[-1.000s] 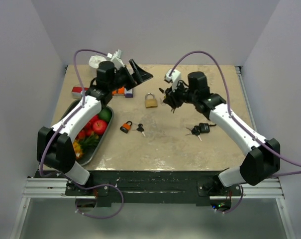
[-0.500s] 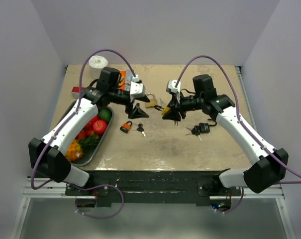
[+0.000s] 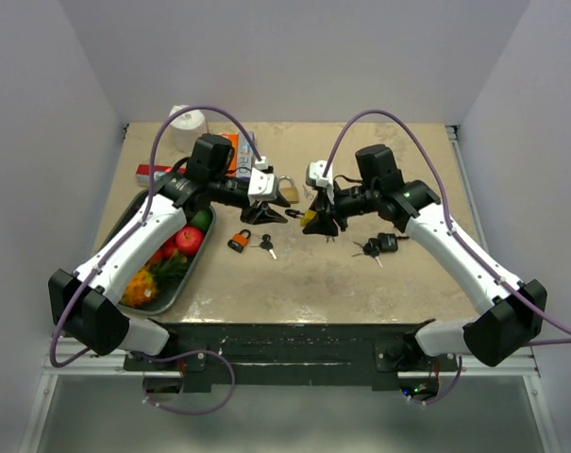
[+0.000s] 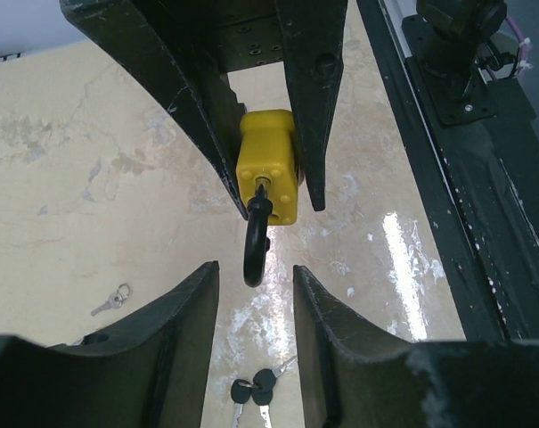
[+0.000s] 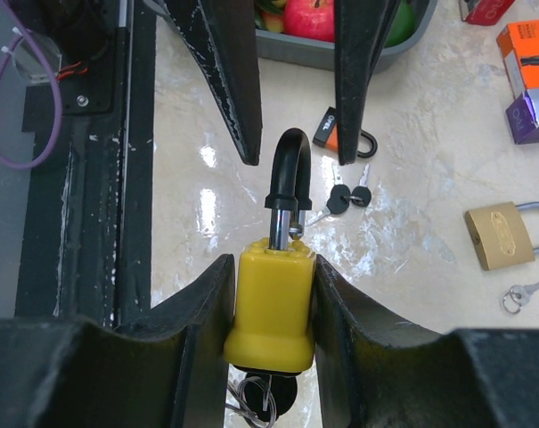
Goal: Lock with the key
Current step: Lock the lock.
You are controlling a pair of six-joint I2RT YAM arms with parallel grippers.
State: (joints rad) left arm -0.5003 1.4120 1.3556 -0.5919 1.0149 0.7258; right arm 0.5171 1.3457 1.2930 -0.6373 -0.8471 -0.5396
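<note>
A yellow padlock (image 5: 271, 303) with a black-sleeved shackle (image 5: 287, 169) is clamped in my right gripper (image 5: 272, 267) above the table's middle. Its shackle points at the left gripper. A black-headed key (image 5: 267, 401) with a wire ring sticks out of the lock's underside. In the left wrist view the same padlock (image 4: 269, 174) faces me, and the shackle tip (image 4: 254, 267) reaches just to the mouth of my left gripper (image 4: 256, 272). Those jaws stand apart and touch nothing. From above, the left gripper (image 3: 269, 213) and right gripper (image 3: 313, 221) nearly meet.
A brass padlock (image 3: 287, 190) lies behind the grippers, with a small key (image 5: 523, 292) beside it. An orange padlock (image 3: 239, 240) and black keys (image 3: 264, 245) lie near left. More black keys (image 3: 375, 247) lie right. A fruit tray (image 3: 134, 209) and boxes (image 3: 230, 151) sit left.
My left arm swung from the back of the table down to the middle, and its jaws narrowed. The right gripper shifted slightly left and nearer with the yellow padlock.
</note>
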